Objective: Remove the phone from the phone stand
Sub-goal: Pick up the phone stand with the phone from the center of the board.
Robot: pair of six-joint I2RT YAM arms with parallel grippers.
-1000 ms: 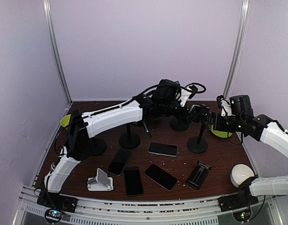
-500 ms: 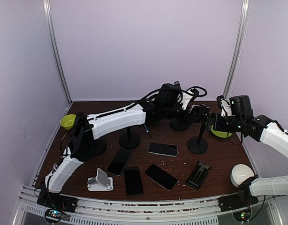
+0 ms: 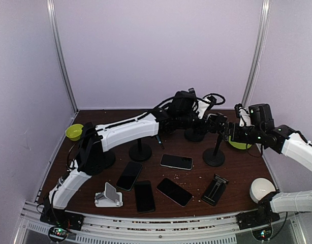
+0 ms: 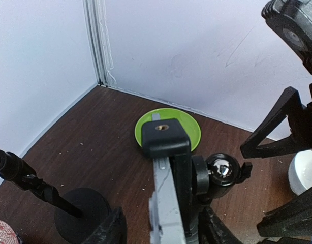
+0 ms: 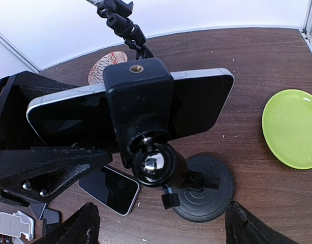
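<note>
We are seeing a crumb-speckled dark brown table boxed by pale lilac walls. The phone is sitting clamped in the phone stand, back right. The left gripper is straddling its edge, half-spread, seemingly not touching; the right gripper is gaping wide nearby.

**Top external:** fixed high behind the arm bases, looking down and forward over the whole table. **Left wrist:** close, edge-on to the phone stand. **Right wrist:** close, above its clamp back. All three share the stand, at 2 o'clock on the table, and the green plate.
</note>
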